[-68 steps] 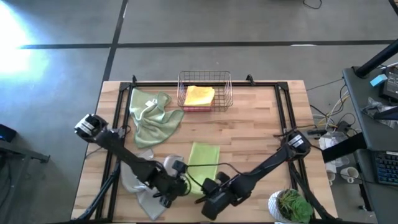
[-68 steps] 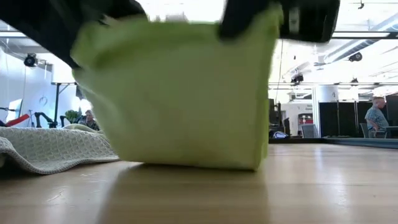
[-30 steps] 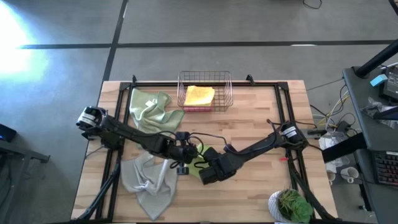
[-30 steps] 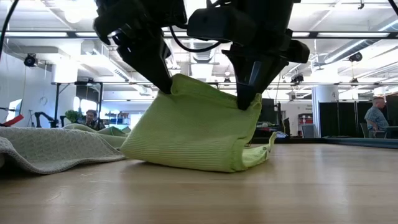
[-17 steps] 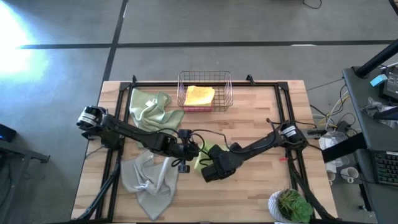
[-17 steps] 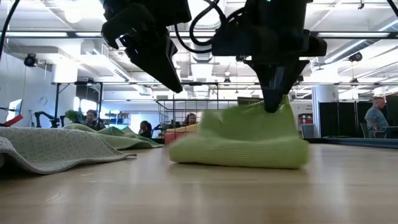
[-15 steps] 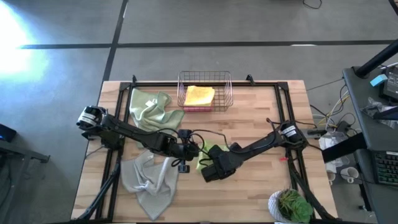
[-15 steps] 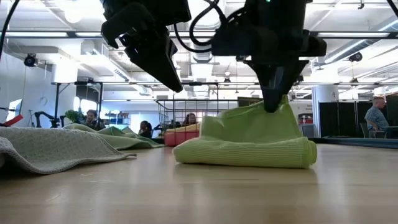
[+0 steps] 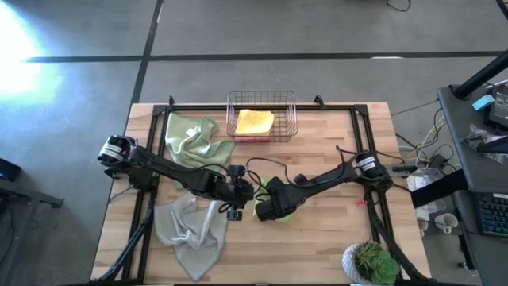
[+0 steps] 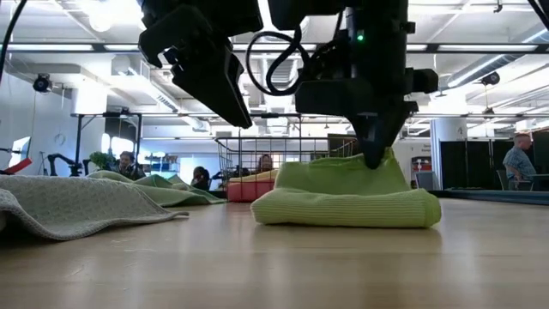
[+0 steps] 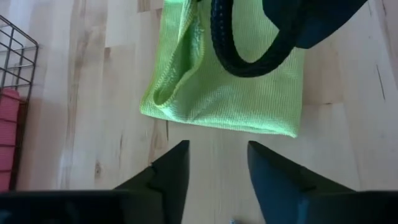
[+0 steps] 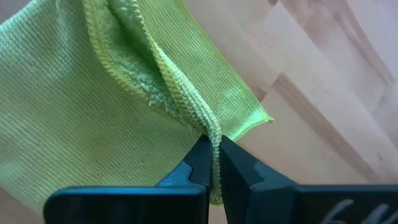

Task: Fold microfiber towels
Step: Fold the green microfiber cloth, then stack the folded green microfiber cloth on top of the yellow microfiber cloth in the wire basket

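The folded lime green microfiber towel [image 10: 347, 199] lies on the bare wooden table [image 9: 333, 151] near its centre, in front of the copper wire basket [image 9: 261, 115].

The right gripper [image 12: 214, 163] stands over this towel with its two fingers pressed together on a raised hem of the cloth. In the low view the fingers meet the top of the fold.

The left gripper [image 11: 216, 163] hangs just beside the towel, clear of it. Its fingers are parted and hold nothing.

A folded yellow microfiber towel [image 9: 255, 121] sits inside the basket on top of a pink towel [image 9: 252, 138]. A crumpled pale sage green towel [image 9: 193, 148] lies to the left of the basket. A crumpled grey-beige towel [image 9: 187, 235] lies at the front left of the table.
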Available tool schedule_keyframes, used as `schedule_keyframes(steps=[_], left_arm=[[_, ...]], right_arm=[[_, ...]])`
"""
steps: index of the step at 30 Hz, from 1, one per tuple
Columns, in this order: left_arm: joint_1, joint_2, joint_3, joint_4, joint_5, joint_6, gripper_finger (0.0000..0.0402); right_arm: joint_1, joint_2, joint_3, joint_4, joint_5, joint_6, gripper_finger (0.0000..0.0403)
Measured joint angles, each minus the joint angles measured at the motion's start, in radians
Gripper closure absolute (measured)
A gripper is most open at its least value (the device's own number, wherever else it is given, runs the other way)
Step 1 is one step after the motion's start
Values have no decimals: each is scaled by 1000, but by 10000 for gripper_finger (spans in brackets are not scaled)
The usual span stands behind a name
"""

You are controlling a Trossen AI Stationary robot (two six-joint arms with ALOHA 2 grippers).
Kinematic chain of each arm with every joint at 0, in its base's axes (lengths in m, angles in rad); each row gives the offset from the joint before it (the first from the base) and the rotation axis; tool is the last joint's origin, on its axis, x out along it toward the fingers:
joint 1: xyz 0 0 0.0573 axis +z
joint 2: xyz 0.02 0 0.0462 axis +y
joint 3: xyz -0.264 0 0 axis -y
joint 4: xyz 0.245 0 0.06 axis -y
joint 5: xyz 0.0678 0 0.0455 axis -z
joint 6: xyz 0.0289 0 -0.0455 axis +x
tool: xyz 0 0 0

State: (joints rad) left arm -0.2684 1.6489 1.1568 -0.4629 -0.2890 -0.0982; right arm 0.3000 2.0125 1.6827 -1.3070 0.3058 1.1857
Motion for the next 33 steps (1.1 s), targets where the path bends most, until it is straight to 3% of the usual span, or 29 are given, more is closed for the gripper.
schedule_keyframes(steps=[4,13,21,28,33], left_arm=[[0,0,0,0,0,-1,234],[-3,0,0,-2,31,-1,231],[-41,0,0,-22,34,0,231],[-62,5,0,-12,34,8,230],[-63,44,0,53,36,10,230]], right_arm=[[-2,0,-2,4,5,-29,366],[-13,-7,-2,-25,71,-35,287],[18,-130,-2,-78,83,-98,275],[143,-250,-23,-122,161,-129,279],[238,-292,-130,-119,168,-90,280]])
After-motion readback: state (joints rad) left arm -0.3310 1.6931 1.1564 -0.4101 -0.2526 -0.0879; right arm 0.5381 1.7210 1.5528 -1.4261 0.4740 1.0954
